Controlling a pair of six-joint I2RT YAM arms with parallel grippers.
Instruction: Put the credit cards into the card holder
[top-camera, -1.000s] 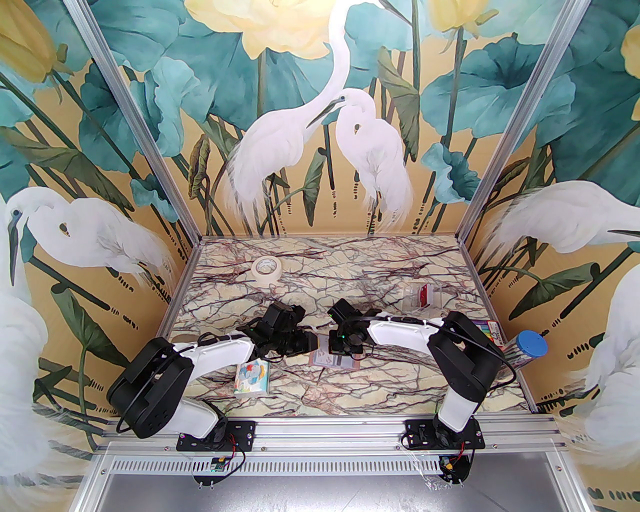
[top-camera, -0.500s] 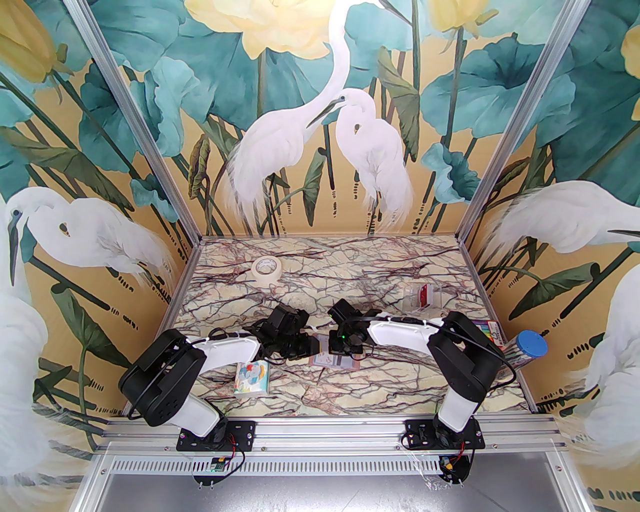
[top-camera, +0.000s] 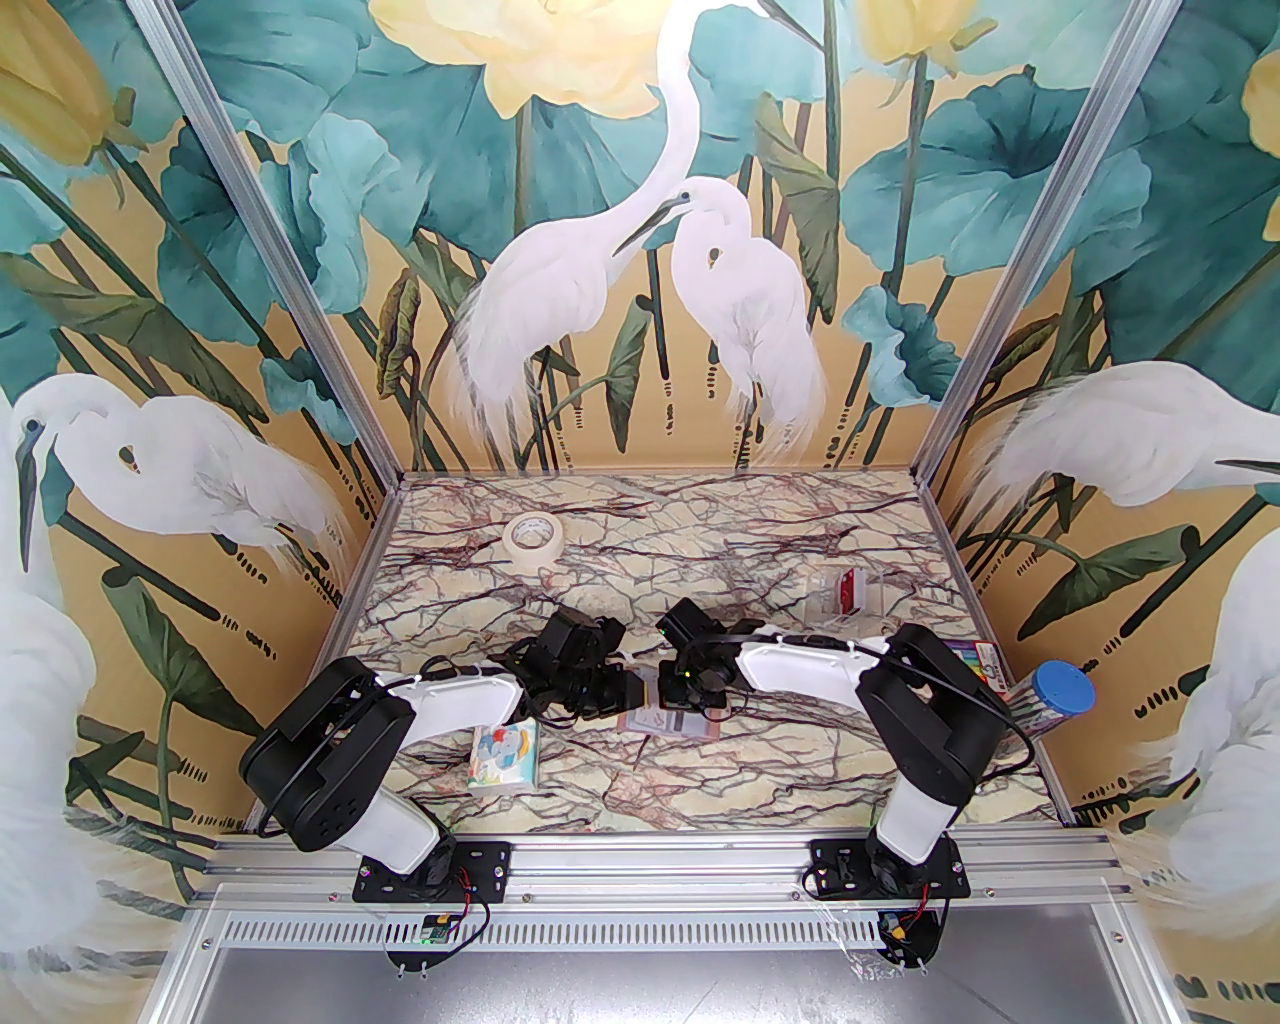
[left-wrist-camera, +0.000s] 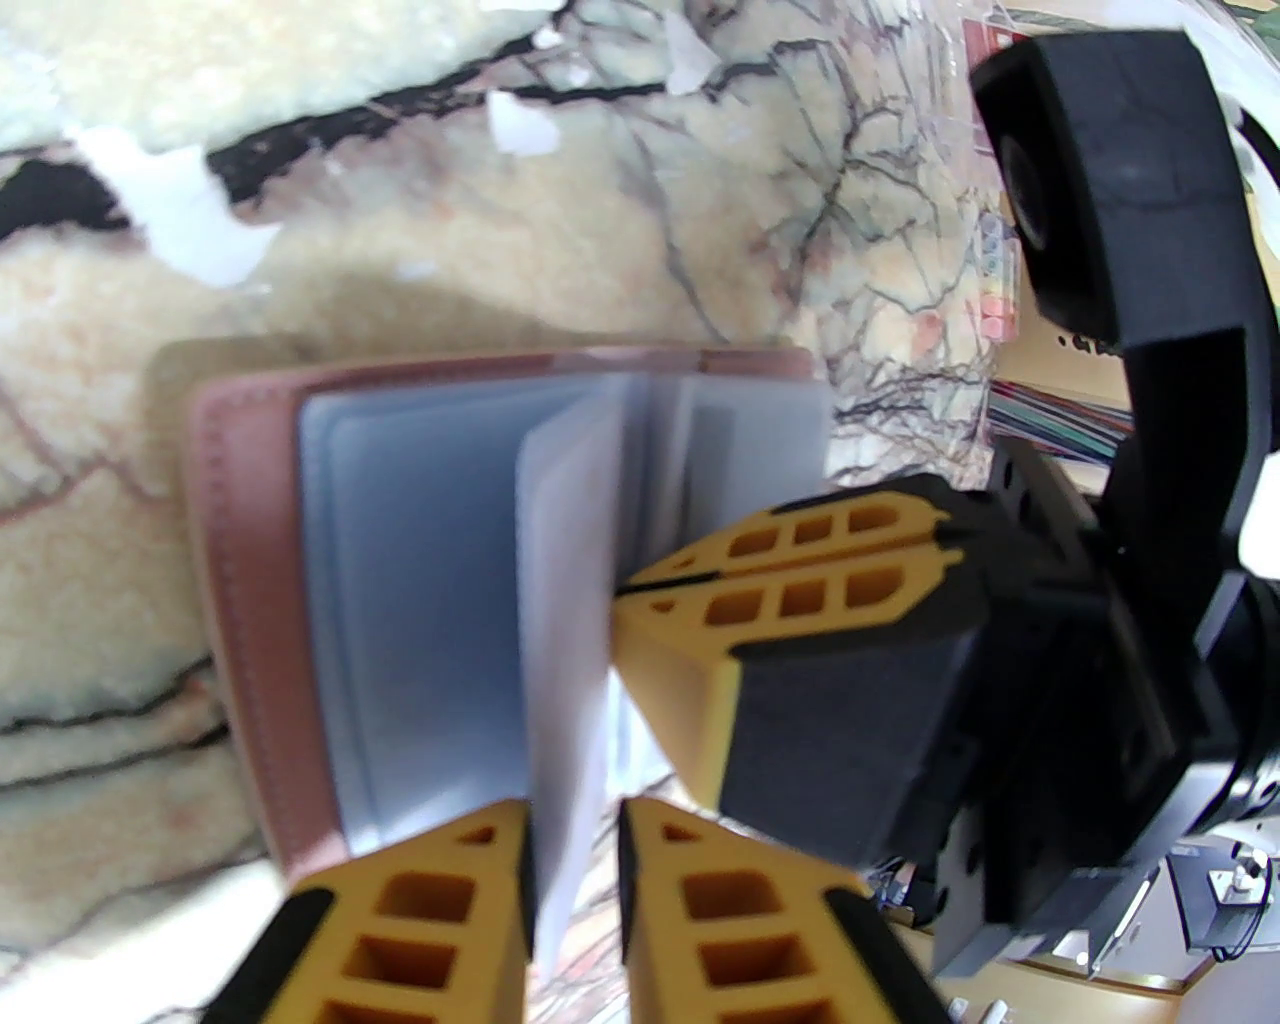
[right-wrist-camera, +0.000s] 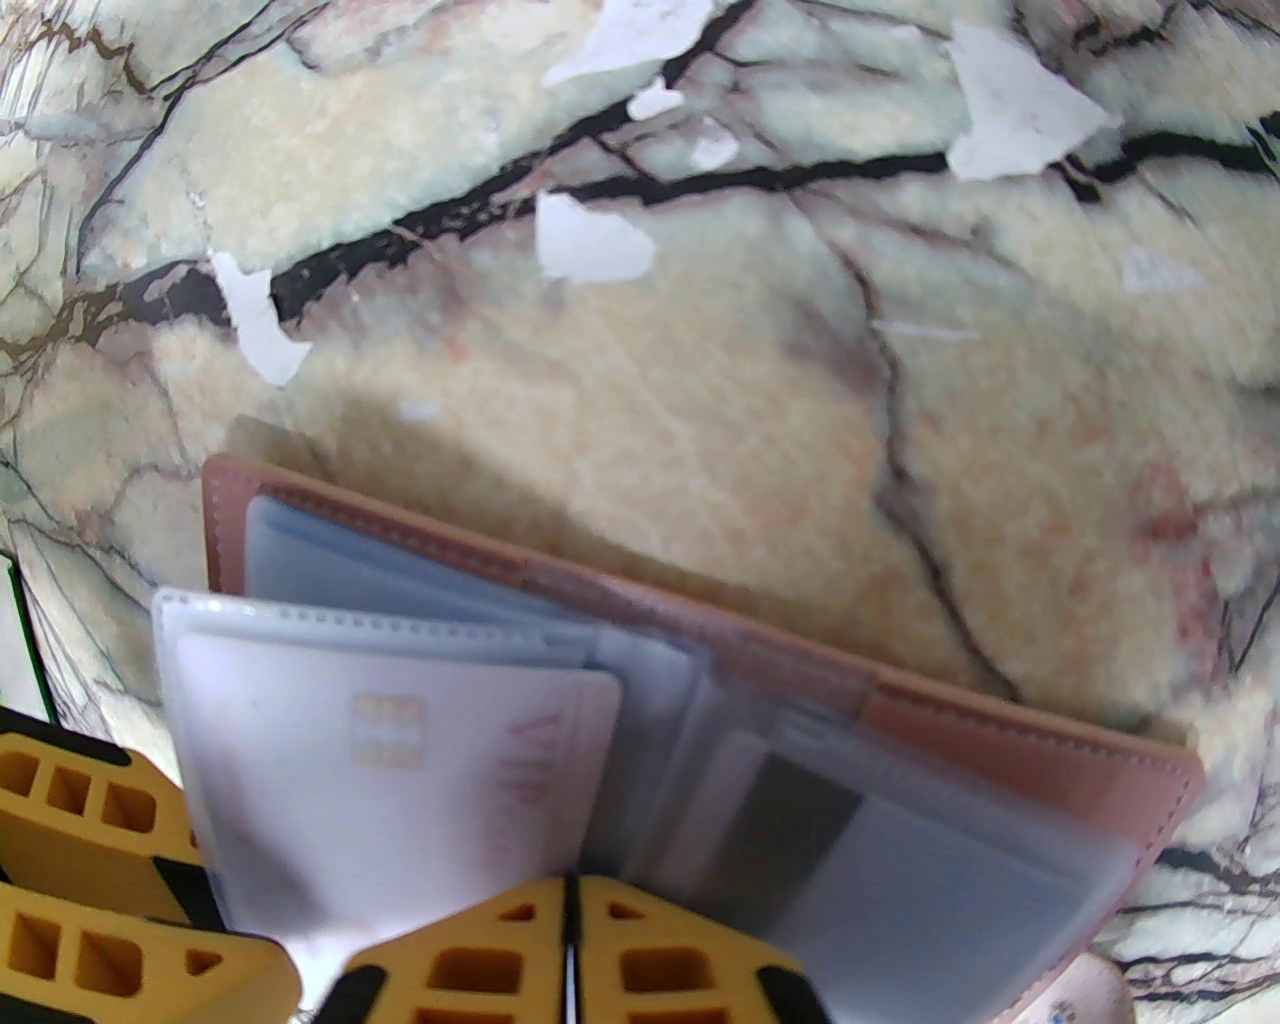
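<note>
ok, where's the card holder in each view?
Top external: card holder lies open at table centre, between the two wrists, mostly hidden beneath them.
Left wrist: centre-left, pink cover at left.
Right wrist: lower half, running left to lower right.
Shared landmark: its pale blue-grey pockets.
</note>
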